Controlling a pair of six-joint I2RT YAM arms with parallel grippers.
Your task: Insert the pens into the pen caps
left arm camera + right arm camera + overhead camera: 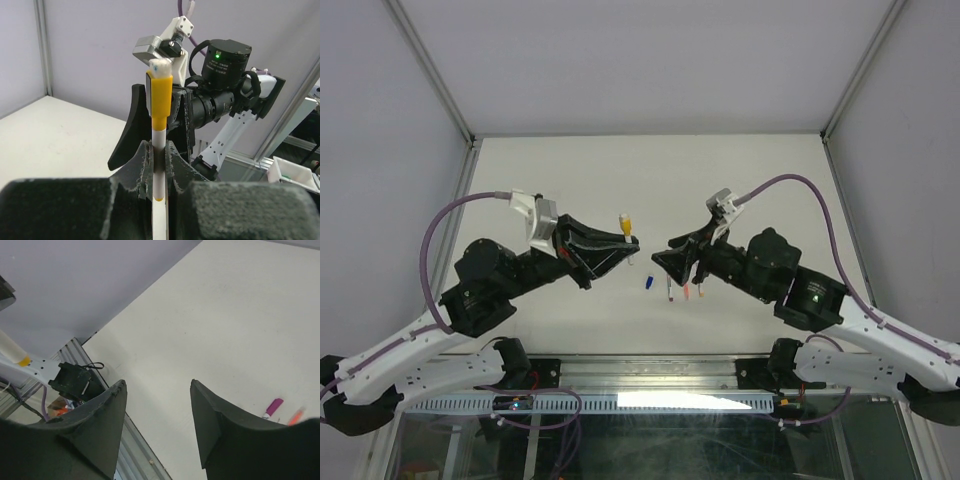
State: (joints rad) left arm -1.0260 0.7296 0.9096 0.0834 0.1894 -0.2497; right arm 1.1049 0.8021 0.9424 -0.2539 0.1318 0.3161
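Pen stands clamped between left fingers.

Facing across mid-table
At left, upright in left gripper: pen, cap on top; opposite, right gripper; between, on the table: loose pens, loose cap.

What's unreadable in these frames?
- Top view: loose pieces under the right gripper, too small to tell pens from caps.
- Right wrist view: orange piece, blurred, partly behind the right gripper.
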